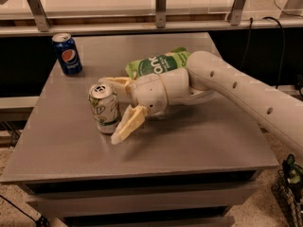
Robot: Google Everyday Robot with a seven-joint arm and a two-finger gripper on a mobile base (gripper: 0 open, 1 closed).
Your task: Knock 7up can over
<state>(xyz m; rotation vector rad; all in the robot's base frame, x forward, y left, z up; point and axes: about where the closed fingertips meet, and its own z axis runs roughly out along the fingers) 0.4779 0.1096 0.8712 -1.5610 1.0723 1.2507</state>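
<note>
The 7up can (104, 109), silver-white with green lettering and a silver pull-tab top, stands upright on the grey table (71, 150), left of centre. My gripper (115, 109) is open at the can's right side. One cream finger (115, 82) reaches behind the can's top. The other finger (129, 125) lies low in front, touching or nearly touching the can's base. The white arm comes in from the right.
A dark blue Pepsi can (67, 54) stands upright at the table's back left. A green chip bag (157, 63) lies behind my wrist, partly hidden by the arm. A rail with metal posts (161, 6) runs behind the table.
</note>
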